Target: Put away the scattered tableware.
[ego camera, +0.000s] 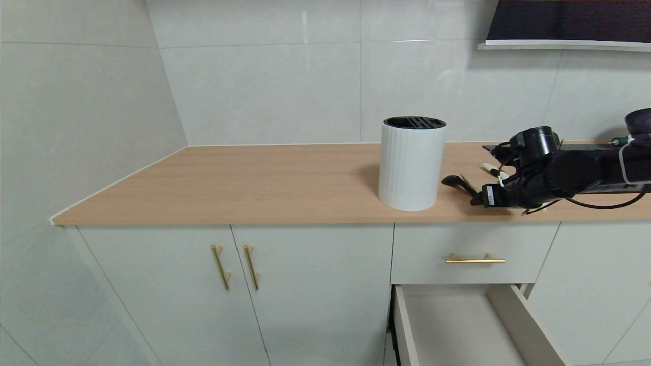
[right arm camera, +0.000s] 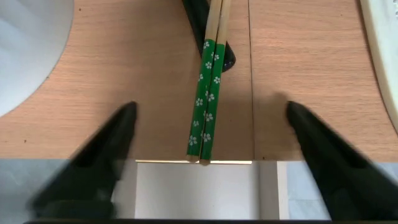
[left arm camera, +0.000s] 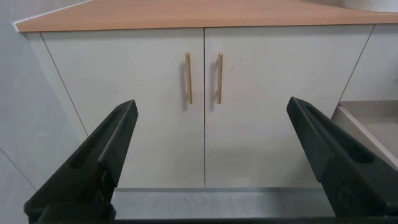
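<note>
A pair of wooden chopsticks point(right arm camera: 205, 106) with green flowered ends lies on the wooden counter point(ego camera: 264, 183), the ends reaching its front edge. The chopsticks rest across a black utensil point(right arm camera: 200, 25), whose dark handle point(ego camera: 452, 181) lies just right of a white ribbed holder point(ego camera: 412, 165) with a black slotted top. My right gripper point(right arm camera: 211, 165) is open low over the counter's front edge, one finger on each side of the green ends, not touching them. My left gripper point(left arm camera: 214, 168) is open and holds nothing, below counter height in front of the cabinet doors point(left arm camera: 205, 99).
A white-handled item point(ego camera: 491, 168) lies behind the right arm, and a white rim point(right arm camera: 382, 50) shows beside the chopsticks. Below the counter is a closed drawer point(ego camera: 475, 249) with a gold handle; under it a lower drawer point(ego camera: 457, 325) is pulled open.
</note>
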### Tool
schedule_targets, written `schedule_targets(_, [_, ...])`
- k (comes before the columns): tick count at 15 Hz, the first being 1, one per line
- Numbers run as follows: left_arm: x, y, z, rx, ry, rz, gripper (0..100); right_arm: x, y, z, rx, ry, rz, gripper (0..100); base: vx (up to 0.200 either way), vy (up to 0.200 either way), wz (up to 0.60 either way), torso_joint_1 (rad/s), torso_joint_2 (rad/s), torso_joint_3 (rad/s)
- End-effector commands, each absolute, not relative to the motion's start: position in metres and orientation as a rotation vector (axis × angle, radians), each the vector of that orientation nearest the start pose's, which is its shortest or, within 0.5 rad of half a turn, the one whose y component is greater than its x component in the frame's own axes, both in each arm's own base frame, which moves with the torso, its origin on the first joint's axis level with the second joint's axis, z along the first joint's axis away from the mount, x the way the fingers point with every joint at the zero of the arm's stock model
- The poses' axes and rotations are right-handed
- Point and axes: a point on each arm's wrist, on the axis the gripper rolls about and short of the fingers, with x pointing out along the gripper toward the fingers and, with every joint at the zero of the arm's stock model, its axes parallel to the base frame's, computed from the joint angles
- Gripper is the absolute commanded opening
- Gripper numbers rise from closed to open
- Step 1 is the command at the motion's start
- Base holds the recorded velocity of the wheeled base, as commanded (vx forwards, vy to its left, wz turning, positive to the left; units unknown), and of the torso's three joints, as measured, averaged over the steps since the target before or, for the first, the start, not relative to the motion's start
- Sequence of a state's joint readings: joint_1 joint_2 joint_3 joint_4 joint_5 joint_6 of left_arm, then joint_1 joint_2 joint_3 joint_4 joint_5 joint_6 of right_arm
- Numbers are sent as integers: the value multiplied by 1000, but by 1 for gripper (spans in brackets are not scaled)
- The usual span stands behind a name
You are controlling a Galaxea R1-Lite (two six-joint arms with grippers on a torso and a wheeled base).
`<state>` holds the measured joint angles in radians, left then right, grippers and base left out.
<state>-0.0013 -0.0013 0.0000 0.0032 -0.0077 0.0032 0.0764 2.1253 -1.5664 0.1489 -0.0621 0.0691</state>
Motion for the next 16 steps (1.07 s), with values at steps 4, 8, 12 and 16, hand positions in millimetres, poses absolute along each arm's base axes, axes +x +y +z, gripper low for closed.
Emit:
schedule_targets(4, [-23, 0, 75, 3, 3, -9, 100, 421, 31, 164, 18, 696, -13, 0, 0, 0, 0, 0, 0, 0])
schedule_targets(8, [-23, 0, 75, 3, 3, -9, 100, 395, 26, 198, 42, 635, -20, 0, 0, 0, 0, 0, 0, 0])
schedule_targets(12, [-23, 0, 75, 3, 3, -9, 100, 313, 17, 248, 128, 544, -27, 0, 0, 0, 0, 0, 0, 0])
schedule_targets(16, [-23, 0, 75, 3, 3, -9, 100, 221, 12, 270, 169, 542, 65, 0, 0, 0, 0, 0, 0, 0])
